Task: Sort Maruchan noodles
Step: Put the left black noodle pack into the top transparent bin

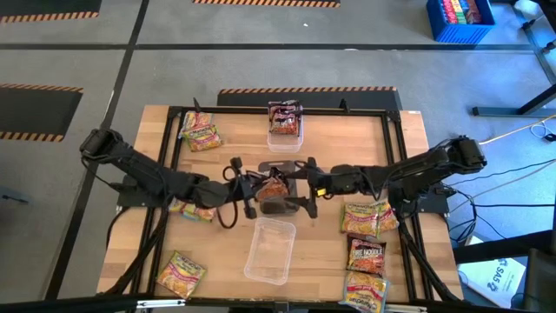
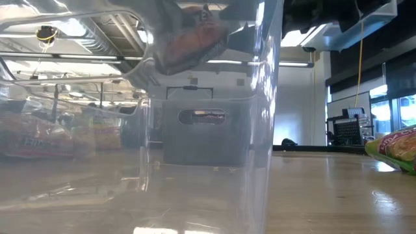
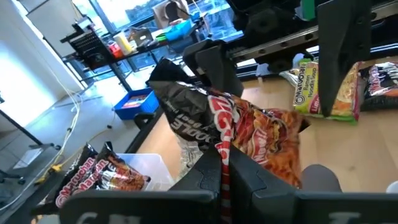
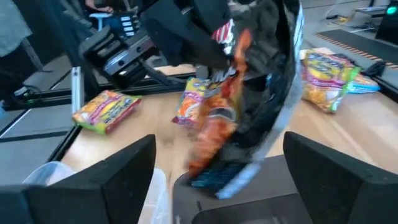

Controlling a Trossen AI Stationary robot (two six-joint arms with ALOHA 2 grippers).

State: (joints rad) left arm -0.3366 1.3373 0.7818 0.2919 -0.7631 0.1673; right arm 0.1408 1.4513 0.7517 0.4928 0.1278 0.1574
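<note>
Dark brown-red noodle packet (image 3: 230, 134) is pinched in left gripper (image 1: 254, 189) jaws above bench (image 1: 408, 261) centre, over grey bin (image 1: 280, 206). Right gripper (image 1: 306, 184) is held w/ jaws spread beside packet.

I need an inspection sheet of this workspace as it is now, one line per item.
Surface: wooden table with a black frame.
Job's things: dark noodle packet held at centre; two more in the far tray; yellow and green packets spread around, some by the near right corner.
Clutter: empty clear tray; dark grey bin at centre.
Grippers: left gripper shut on the dark packet; right gripper open beside it.
Cables: several on the floor at right.
Surroundings: blue crate, striped floor tape.
</note>
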